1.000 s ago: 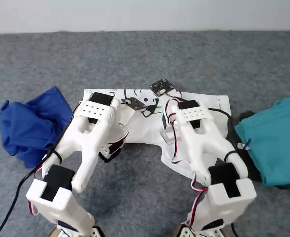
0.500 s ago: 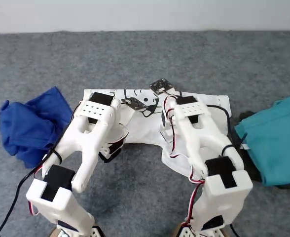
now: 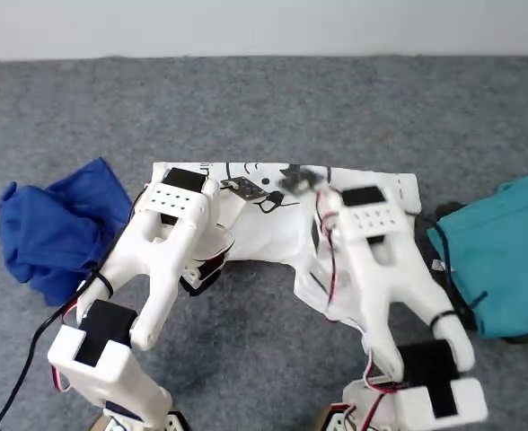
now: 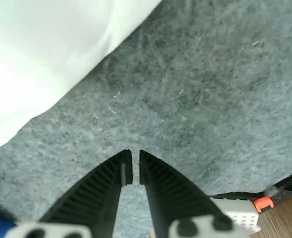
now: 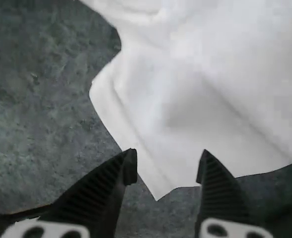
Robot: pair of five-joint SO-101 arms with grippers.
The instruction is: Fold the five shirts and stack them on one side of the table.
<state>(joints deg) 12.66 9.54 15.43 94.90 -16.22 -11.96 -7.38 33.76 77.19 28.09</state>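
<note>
A white shirt [image 3: 266, 230] with a black drawing lies spread at the middle of the grey felt table [image 3: 264, 108]. Both arms bend over its near edge. In the left wrist view my left gripper [image 4: 135, 168] is shut with nothing in it, hovering over bare felt just off the white shirt's [image 4: 46, 54] hem. My right gripper [image 5: 167, 168] stands open above a folded edge and corner of the white shirt [image 5: 210, 74], with nothing between its fingers. A crumpled blue shirt [image 3: 57, 224] lies at the left. A teal shirt [image 3: 502, 251] lies at the right.
A dark cloth [image 3: 445, 215] peeks out from under the teal shirt's inner edge. The left arm [image 3: 156, 260] and right arm [image 3: 381, 269] cover much of the white shirt's near half. A pale wall runs along the table's far side.
The right arm has swung to the right, its wrist shifting along the white shirt toward the teal one. The left arm has kept still.
</note>
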